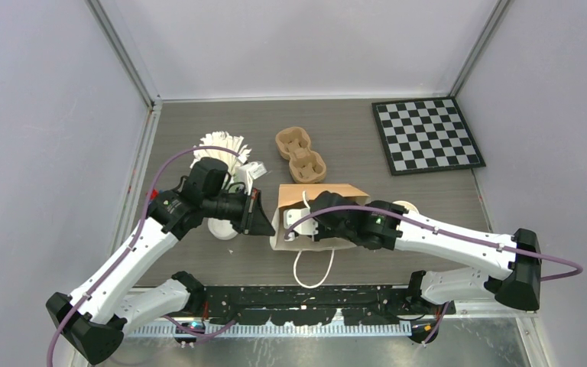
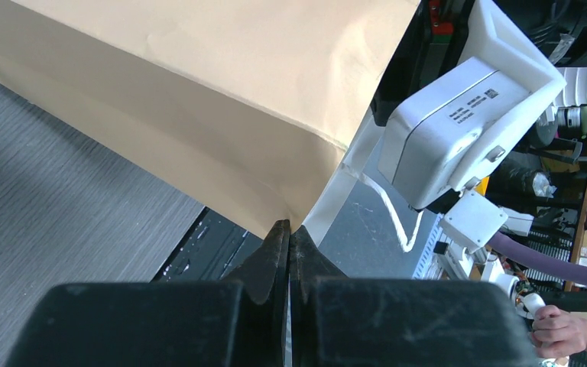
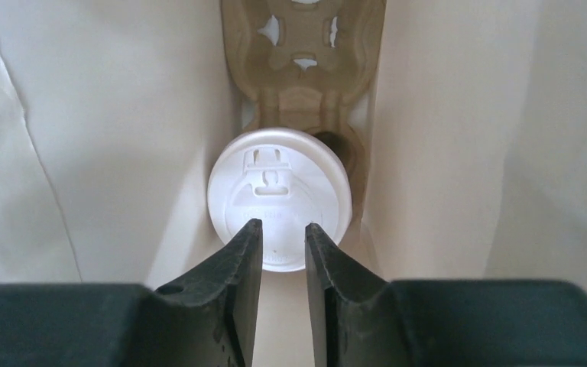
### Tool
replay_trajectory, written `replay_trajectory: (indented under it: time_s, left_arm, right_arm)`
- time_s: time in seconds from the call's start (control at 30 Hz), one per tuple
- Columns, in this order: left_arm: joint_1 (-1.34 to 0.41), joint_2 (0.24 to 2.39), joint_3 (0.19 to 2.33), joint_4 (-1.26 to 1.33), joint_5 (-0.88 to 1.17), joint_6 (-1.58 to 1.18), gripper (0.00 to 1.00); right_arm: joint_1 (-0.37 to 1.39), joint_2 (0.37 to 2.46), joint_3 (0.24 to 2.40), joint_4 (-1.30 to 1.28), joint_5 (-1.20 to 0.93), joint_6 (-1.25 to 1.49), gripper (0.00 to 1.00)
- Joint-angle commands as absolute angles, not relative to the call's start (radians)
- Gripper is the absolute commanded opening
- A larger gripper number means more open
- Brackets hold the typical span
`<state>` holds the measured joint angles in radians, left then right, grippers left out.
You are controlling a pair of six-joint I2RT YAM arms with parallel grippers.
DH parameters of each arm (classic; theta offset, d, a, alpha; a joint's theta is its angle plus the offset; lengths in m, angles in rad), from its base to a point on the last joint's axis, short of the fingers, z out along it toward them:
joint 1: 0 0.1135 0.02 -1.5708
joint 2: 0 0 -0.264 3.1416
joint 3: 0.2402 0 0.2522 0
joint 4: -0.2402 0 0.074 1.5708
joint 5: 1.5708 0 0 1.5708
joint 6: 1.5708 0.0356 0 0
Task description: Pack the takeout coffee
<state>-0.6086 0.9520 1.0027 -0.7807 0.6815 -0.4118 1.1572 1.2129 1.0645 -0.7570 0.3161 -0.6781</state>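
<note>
The takeout coffee shows only its round white lid. It stands in a brown pulp cup carrier at the bottom of the paper bag, whose pale inner walls close in on both sides. My right gripper reaches down into the bag just above the lid. Its jaws stand a narrow gap apart with nothing between them. My left gripper is shut on the bag's rim, pinching the bag's left edge in the top view.
A second brown cup carrier lies behind the bag, and a chessboard at the back right. White lids and paper items stand at the back left. The bag's white handle loop hangs toward the near edge.
</note>
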Motion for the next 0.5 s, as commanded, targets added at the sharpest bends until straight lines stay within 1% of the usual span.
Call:
replay_trajectory:
  time_s: [0.0,0.3,0.47]
  left_arm:
    - [-0.613,0.942,1.044,-0.78,0.691,-0.412,0.0]
    - [-0.613,0.936,1.044,-0.788,0.699,-0.411,0.0]
    - [-0.613,0.937,1.046,-0.792,0.707,-0.405,0.0]
  right_arm:
    - [1.161,1.207,1.03,-0.632,0.302,-0.671,0.3]
    - [1.148,1.232,0.952,-0.509,0.335,-0.721,0.25]
    - [1.11,1.235,0.913,-0.469,0.349,-0.727,0.24]
